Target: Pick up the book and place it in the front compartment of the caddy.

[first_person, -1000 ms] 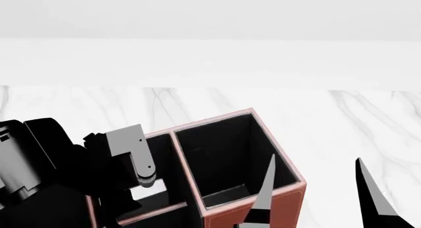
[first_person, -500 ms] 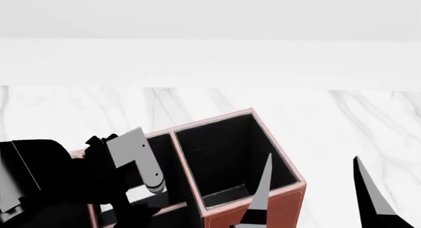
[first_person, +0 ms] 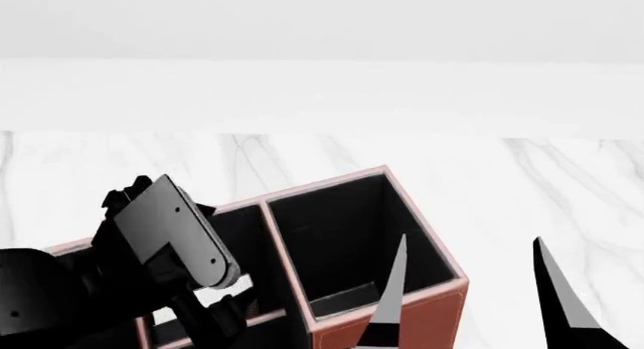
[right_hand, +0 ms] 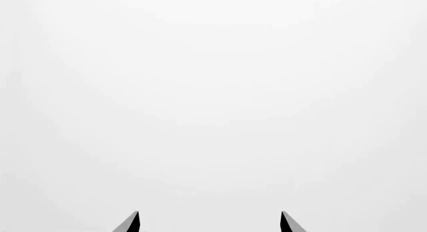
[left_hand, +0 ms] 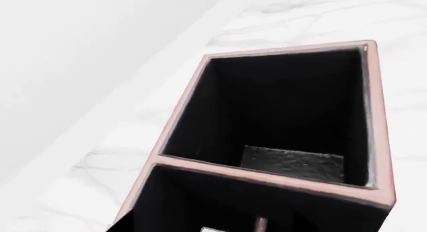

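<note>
Presently my left end effector (first_person: pixel 207 319) is raised above the caddy (first_person: pixel 387 326), over the compartment on the left of the head view, with the wrist housing above the rim. I cannot tell whether its jaws are released or clenched; they are hidden by the arm. The book is not clearly identifiable: a pale patch (first_person: pixel 216 296) beneath the wrist may be its page edge, and the left wrist view shows only a sliver at the frame edge, so I cannot confirm where it sits. My right end effector (first_person: pixel 468 289) hangs released, fingers wide apart and holding nothing, over the caddy's near right corner.

Risks, in my judgement: if the book stands crooked or caught on a divider, withdrawing could drag it back out; the wrist could strike the pale rim (left_hand: pixel 267 173) and shift the caddy on the marble table (first_person: pixel 544 183).
</note>
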You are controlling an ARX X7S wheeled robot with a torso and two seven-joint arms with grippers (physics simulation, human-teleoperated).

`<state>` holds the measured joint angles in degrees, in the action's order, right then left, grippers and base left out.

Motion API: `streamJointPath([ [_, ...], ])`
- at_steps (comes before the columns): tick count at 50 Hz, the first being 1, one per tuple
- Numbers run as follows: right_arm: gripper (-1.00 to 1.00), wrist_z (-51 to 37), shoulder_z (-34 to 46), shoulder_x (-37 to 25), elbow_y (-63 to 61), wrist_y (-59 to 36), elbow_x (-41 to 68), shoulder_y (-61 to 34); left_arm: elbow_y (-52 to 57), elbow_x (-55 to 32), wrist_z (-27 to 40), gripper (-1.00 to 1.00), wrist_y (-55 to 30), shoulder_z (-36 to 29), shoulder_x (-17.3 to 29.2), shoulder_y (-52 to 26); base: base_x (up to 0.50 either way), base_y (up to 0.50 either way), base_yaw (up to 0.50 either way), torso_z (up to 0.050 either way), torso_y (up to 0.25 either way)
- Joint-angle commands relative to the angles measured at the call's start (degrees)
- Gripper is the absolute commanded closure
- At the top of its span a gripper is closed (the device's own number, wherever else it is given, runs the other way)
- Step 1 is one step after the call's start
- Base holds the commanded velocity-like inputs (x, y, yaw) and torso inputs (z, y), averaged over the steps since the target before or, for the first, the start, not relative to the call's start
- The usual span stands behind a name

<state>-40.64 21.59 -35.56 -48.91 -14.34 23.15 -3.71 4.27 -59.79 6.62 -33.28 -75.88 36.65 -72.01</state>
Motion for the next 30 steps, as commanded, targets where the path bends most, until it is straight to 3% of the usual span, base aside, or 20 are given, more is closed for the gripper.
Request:
streamJointPath([
  [1,-1.0,-0.14,0.52,0.01,-0.46,-0.38,-0.26,-0.23,9.74,-0.74,10.22,-1.0,3.68,3.82,5.03,3.15,0.0,0.0,0.0,0.0,0.0],
  [16,-1.0,-0.78,1.22,0.08,-1.75,-2.07,-0.18,-0.99,23.37,4.4,28.14,-1.0,10.1,7.75,11.64,8.64,0.0,0.0,0.0,0.0,0.0],
  [20,-1.0,-0.7,1.43,0.12,-1.65,-2.06,-0.33,-1.14,26.83,6.42,34.49,-1.0,15.8,9.44,13.46,13.49,0.0,0.0,0.0,0.0,0.0],
  [30,-1.0,-0.73,1.85,0.22,-1.65,-2.14,-0.53,-1.3,33.65,12.44,41.44,-1.0,19.55,9.39,16.26,18.09,0.0,0.0,0.0,0.0,0.0],
])
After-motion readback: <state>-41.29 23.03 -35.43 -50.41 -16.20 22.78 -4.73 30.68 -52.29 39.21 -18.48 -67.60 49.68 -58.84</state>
